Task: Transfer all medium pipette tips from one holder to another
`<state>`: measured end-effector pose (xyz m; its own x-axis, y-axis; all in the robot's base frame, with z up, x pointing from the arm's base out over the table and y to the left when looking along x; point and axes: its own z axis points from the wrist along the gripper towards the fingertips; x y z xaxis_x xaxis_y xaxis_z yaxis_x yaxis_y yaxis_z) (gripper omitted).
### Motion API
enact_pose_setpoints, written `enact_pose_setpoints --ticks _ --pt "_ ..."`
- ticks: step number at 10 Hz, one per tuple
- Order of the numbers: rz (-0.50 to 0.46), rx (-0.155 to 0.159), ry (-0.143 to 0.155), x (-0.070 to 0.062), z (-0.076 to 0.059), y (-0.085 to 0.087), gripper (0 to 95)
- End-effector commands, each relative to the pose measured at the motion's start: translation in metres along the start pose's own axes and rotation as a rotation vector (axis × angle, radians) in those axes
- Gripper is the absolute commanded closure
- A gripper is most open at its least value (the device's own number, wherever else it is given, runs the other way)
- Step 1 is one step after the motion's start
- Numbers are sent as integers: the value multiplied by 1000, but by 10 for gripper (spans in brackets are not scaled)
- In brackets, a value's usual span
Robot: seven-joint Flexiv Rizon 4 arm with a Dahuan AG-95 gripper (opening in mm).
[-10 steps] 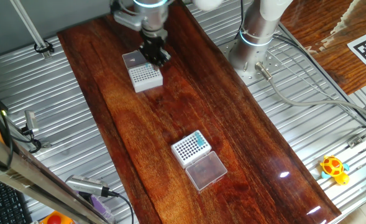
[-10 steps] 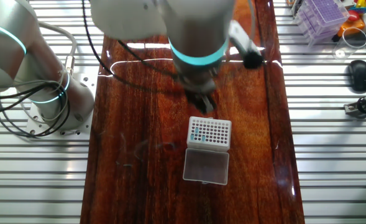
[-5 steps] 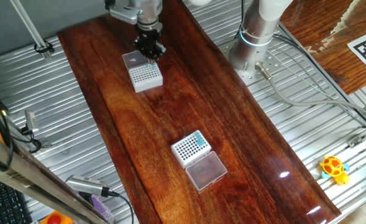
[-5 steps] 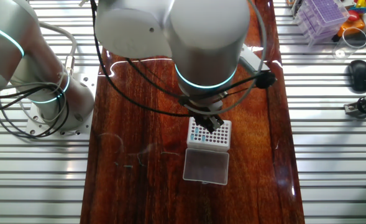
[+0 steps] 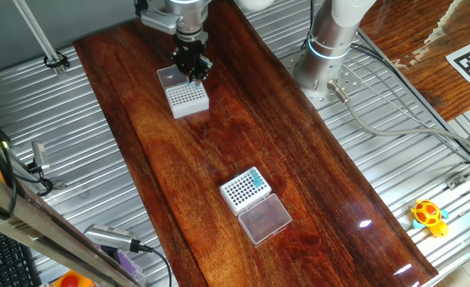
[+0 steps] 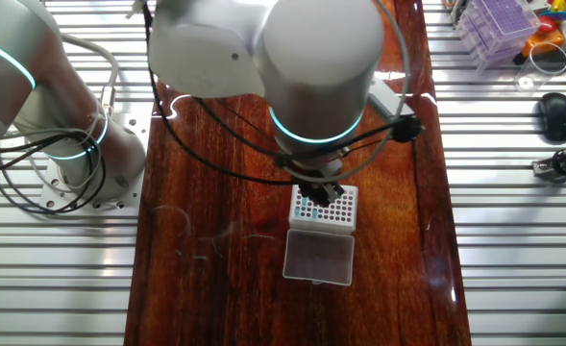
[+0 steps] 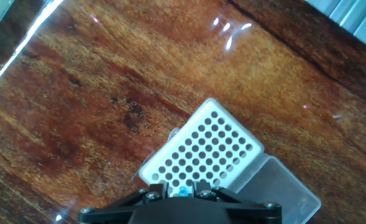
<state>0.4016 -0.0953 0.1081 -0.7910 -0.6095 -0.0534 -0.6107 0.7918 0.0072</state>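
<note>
Gripper (image 5: 193,70) sits low over the dark-hole rack (image 5: 187,97) at the far end of the table (image 5: 219,143), robot-base side. This rack looks like the destination. Its clear lid (image 5: 170,76) lies flat on the table, touching or just beside the rack.

Hand view: a small teal bit shows between the jaws, most likely one pipette tip (image 7: 183,190). The jaws have opened slightly around it, but the view is cropped at the bottom edge, so the release is probable rather than certain.

Key relation: the rack's hole grid (image 7: 202,151) lies directly ahead of the jaws along the finger axis, i.e. straight down. The tip's long axis appears to run with the fingers, roughly upright, point towards the holes. The jaws are over the grid near one edge, not the middle.

The other fixed view shows a few teal dots (image 6: 307,203) seated in this rack just under the gripper (image 6: 319,189), so some transfers are done.

The source, the fine-dot rack (image 5: 243,190), is well apart, near the table's middle. It holds a cluster of teal tips (image 5: 257,182) in one corner, with a frosted lid (image 5: 265,218) beside it, so tips remain to be moved.

Judged step: placing. Next is a straight rise clear of the rack, the jaws already slightly open. Risks: the tip catching on the jaws, or the jaws hitting a seated neighbour.
</note>
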Motion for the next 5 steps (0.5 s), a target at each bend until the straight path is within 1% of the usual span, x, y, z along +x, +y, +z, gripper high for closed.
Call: enact_pose_setpoints --ticks 1,3,5 --pt "3 1 0 1 2 1 760" --pt "9 1 -3 6 5 5 760" --pt "10 4 -7 7 6 6 760"
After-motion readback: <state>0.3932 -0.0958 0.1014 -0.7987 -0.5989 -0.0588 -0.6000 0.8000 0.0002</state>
